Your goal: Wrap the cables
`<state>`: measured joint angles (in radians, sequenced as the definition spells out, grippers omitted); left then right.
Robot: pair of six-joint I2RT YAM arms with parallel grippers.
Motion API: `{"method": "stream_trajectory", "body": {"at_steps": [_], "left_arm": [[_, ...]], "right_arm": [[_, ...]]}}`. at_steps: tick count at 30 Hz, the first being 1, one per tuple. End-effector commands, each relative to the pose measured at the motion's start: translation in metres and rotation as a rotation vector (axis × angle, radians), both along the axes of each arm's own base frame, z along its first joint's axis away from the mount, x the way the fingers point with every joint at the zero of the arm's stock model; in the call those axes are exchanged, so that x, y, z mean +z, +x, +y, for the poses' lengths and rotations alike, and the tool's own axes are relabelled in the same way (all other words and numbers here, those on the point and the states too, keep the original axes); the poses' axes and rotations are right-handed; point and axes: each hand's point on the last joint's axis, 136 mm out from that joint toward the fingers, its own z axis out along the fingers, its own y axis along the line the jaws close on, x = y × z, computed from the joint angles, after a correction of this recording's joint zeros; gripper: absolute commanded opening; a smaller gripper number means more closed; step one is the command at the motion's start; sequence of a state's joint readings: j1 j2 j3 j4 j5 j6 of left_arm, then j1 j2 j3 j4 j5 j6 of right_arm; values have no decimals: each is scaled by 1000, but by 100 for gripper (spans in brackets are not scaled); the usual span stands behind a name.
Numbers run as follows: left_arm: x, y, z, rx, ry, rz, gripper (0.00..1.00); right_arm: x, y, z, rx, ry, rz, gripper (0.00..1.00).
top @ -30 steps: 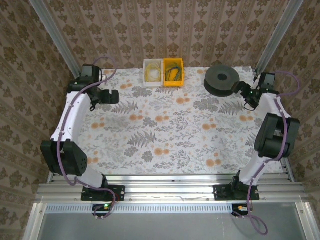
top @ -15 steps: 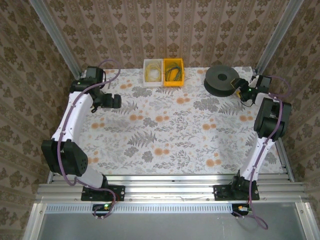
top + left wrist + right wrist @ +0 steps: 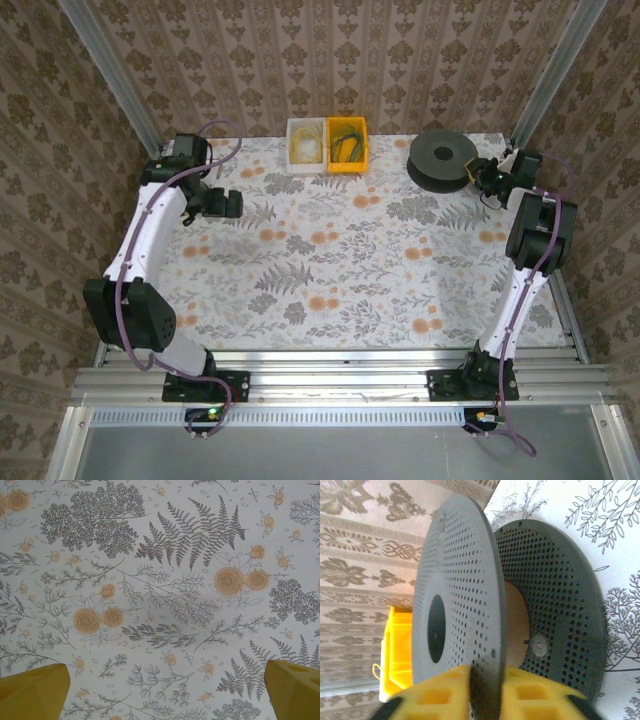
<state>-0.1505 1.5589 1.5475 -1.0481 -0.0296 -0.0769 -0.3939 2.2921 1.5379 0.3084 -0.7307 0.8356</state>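
My left end effector [image 3: 215, 203] hangs above the worktop [image 3: 330, 270] near its far left corner. In my left wrist view its two yellow fingers [image 3: 31, 692] stand wide apart and hold nothing; between them I see the flower pattern of the worktop.

My right end effector [image 3: 478, 173] is at the far right corner, at the right side of the black spool [image 3: 441, 160], which lies flat there. In my right wrist view the yellow fingers [image 3: 432, 696] sit one on each side of the upper disc of the black spool [image 3: 462, 600]. They are narrow, and they pinch the edge of this disc between them.

The cables are not in my end effectors. They lie in two small bins side by side at the middle of the far edge. The pale yellow cables [image 3: 306, 146] are in the white bin [image 3: 307, 170]. The dark green cables [image 3: 347, 146] are in the yellow bin [image 3: 347, 169], just to the right of the white one and well apart from the spool.
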Motion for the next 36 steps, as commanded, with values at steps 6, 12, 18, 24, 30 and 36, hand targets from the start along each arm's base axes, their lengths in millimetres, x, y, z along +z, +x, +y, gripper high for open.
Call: {"method": "stream_trajectory", "body": {"at_steps": [6,12,18,24,30,36], "left_arm": [[0,-3,-4,-39,15,7,100],[-2,-2,-5,-31,10,-1,100],[1,1,-15,-56,-12,-20,100],[2,-2,-16,-64,-7,-32,100],[-1,-2,-17,-70,-9,-32,100],[-4,-1,-18,-72,-11,-29,100]], "right_arm": [[40,-11,13,36,-1,-81,0],[84,-60,46,86,-11,-122,0],[135,-104,98,171,-73,-177,0],[155,-148,178,329,-56,-209,0],[143,-199,271,546,45,-200,0],[113,-226,333,691,128,-160,0]]}}
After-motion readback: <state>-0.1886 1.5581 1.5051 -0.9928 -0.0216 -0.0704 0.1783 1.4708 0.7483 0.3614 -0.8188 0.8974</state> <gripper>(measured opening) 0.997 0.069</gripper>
